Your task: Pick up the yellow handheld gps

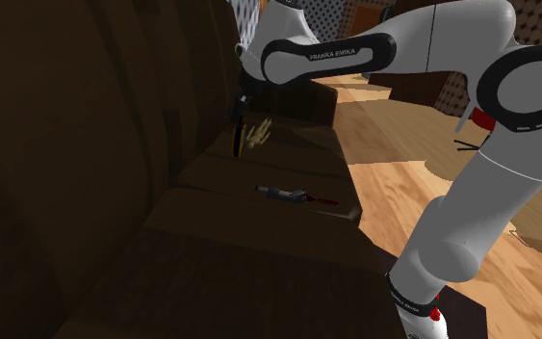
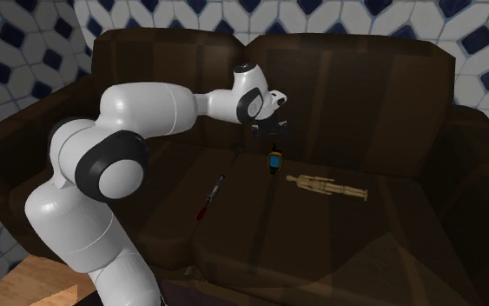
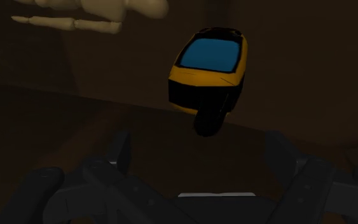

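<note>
Dimly, yellow gps point(image 3: 208, 67) beyond parted fingers point(image 3: 119, 153), sofa point(image 2: 364, 87) shadowed

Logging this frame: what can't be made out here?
Second exterior view: gripper blends into the dark sofa; its gap above the yellow gps is unclear.
Wrist view: tan object cut off by the picture's edge.
Shoulder view: red-handled tool too small to identify.

gps point(image 2: 274, 161) between tool point(image 2: 209, 196) and toy point(image 2: 327, 187)
</note>
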Controlling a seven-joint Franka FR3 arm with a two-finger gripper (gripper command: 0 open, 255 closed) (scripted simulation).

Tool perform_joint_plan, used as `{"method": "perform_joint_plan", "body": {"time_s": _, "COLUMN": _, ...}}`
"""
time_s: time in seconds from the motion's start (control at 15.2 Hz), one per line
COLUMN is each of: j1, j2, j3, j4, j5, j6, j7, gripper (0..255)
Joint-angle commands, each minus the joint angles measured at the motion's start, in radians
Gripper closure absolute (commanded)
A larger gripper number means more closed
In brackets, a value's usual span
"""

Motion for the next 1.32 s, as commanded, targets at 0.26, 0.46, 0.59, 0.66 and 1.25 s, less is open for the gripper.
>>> {"method": "perform_joint_plan", "body": {"time_s": 0.26, "j1": 0.000, "j2": 0.010, "j3": 0.001, "j4": -0.049, "j5": -0.010, "j6": 0.060, "j7": 0.013, "gripper": 0}}
{"method": "perform_joint_plan", "body": {"time_s": 0.46, "j1": 0.000, "j2": 0.007, "j3": 0.002, "j4": -0.051, "j5": -0.010, "j6": 0.059, "j7": 0.014, "gripper": 255}}
{"method": "perform_joint_plan", "body": {"time_s": 0.59, "j1": 0.000, "j2": 0.006, "j3": 0.002, "j4": -0.052, "j5": -0.010, "j6": 0.059, "j7": 0.014, "gripper": 255}}
{"method": "perform_joint_plan", "body": {"time_s": 0.66, "j1": 0.000, "j2": 0.007, "j3": 0.002, "j4": -0.052, "j5": -0.010, "j6": 0.059, "j7": 0.014, "gripper": 255}}
{"method": "perform_joint_plan", "body": {"time_s": 1.25, "j1": 0.001, "j2": 0.002, "j3": 0.001, "j4": 0.008, "j5": -0.001, "j6": -0.005, "j7": 0.000, "gripper": 255}}
